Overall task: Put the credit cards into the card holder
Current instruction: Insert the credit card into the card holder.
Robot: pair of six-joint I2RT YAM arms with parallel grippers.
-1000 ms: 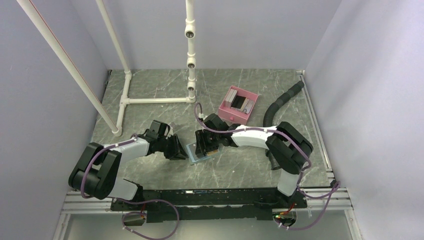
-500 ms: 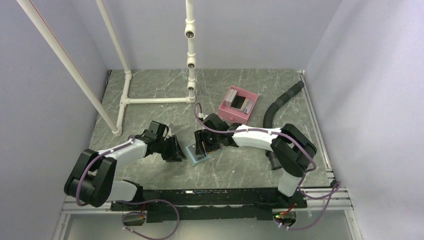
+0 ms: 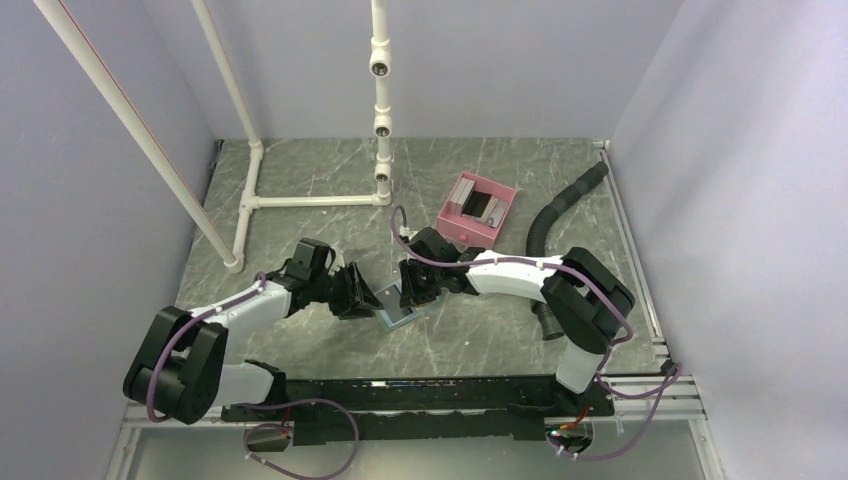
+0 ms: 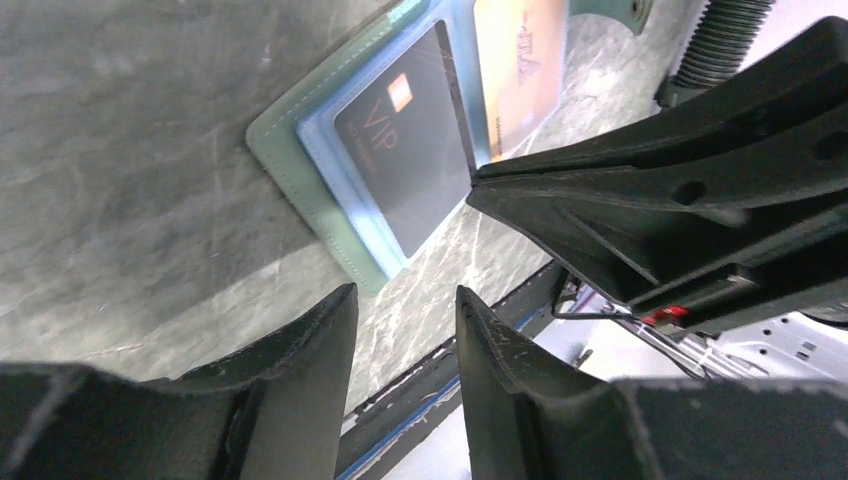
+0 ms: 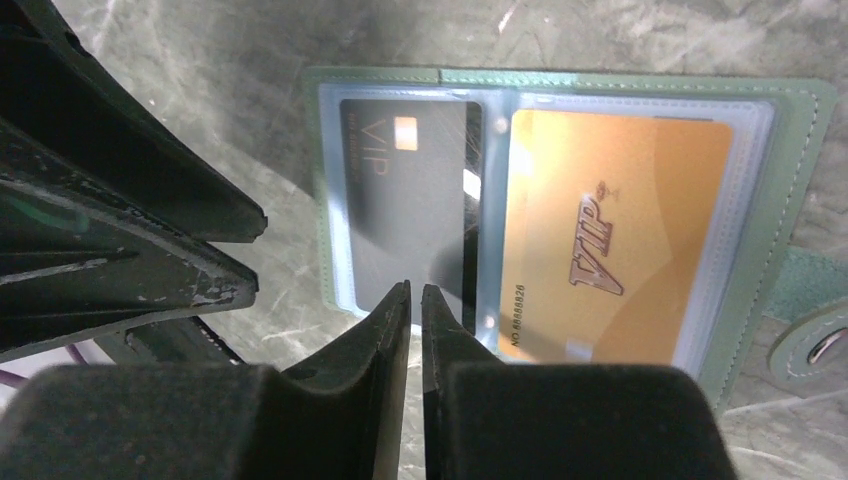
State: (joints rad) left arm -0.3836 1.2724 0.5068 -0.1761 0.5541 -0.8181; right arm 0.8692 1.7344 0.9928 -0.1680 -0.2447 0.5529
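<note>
The card holder (image 3: pixel 398 308) lies open and flat on the table between the two arms, grey-green outside (image 5: pixel 790 130) and light blue inside. A dark card (image 5: pixel 400 200) and a tan-orange card (image 5: pixel 620 220) sit side by side in its clear sleeves; the left wrist view shows the same dark card (image 4: pixel 410 160). My right gripper (image 5: pixel 416 290) hangs over the holder's near edge by the dark card, jaws almost together with nothing between them. My left gripper (image 4: pixel 405 295) is open and empty, just left of the holder (image 4: pixel 300 170). More credit cards (image 3: pixel 470 205) stand in a pink tray.
The pink tray (image 3: pixel 497 192) sits at the back right of the holder. A black corrugated hose (image 3: pixel 560 205) curves along the right side. A white pipe frame (image 3: pixel 300 200) stands at the back left. The holder's snap tab (image 5: pixel 815 340) sticks out on the side away from the left gripper.
My left gripper has risen a little and opened wider. The right gripper's jaws have closed from open to almost touching.
</note>
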